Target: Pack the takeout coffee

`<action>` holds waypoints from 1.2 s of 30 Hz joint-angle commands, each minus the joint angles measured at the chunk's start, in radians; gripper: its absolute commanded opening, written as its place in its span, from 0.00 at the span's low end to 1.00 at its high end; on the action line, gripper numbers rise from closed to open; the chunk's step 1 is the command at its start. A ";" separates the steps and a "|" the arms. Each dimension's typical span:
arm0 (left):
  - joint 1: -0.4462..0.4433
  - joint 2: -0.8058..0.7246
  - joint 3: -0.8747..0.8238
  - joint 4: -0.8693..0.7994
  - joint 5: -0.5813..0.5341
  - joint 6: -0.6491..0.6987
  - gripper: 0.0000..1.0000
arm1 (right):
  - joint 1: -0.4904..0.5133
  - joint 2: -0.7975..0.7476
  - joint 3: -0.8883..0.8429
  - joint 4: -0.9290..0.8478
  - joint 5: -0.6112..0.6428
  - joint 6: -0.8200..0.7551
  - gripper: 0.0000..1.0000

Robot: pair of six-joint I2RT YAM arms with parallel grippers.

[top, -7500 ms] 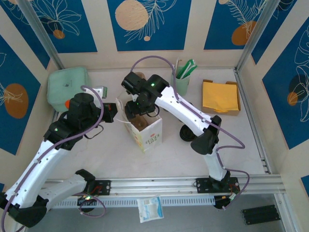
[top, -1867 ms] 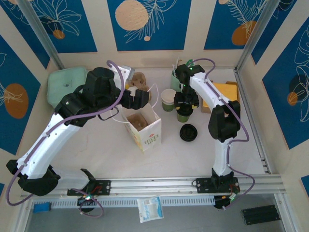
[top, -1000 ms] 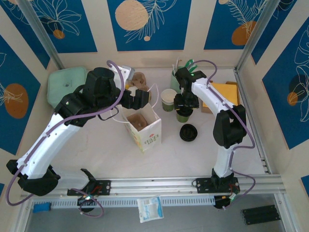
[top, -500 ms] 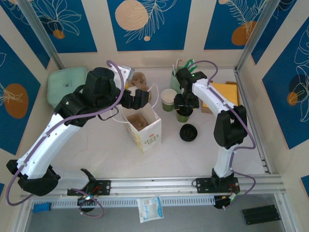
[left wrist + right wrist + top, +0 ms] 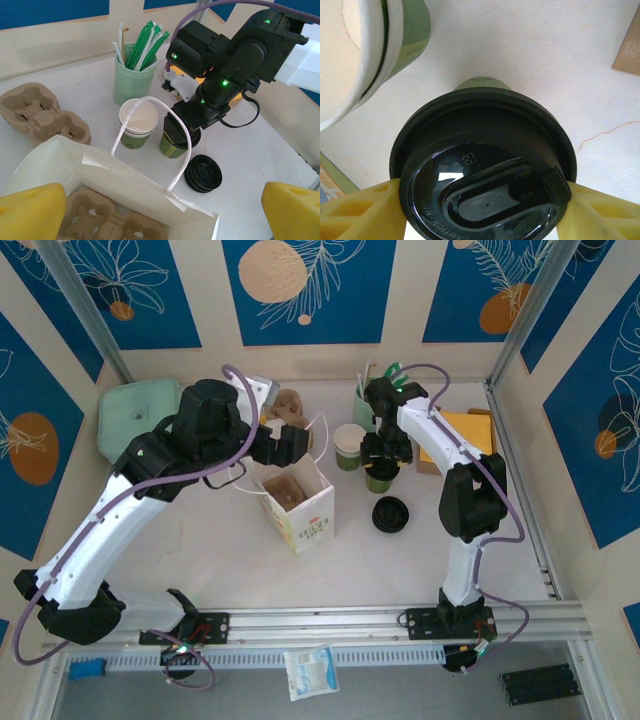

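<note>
Right tool (image 5: pixel 485 212) is closing on the coffee (image 5: pixel 172 146) directly beneath it, with pads below the lid rim on both sides. Judgement: holding still and squeezing lightly is avoiding the open cup (image 5: pixel 139 120) beside it. Left tool (image 5: pixel 162 210) is hovering, spread open, over the bag (image 5: pixel 100 175). White counter (image 5: pixel 400 560) is sitting between blue-panelled walls (image 5: pixel 300 280).
</note>
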 commanded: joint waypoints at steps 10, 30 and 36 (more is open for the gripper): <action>-0.006 0.002 0.033 -0.024 -0.015 0.007 0.99 | 0.002 -0.019 0.025 -0.077 -0.013 -0.002 0.63; -0.005 -0.065 -0.072 -0.042 -0.104 0.013 0.99 | 0.082 -0.270 0.152 -0.182 0.003 0.055 0.62; -0.004 -0.114 -0.128 -0.056 -0.156 0.007 0.99 | 0.149 -0.311 0.304 -0.254 0.039 0.084 0.62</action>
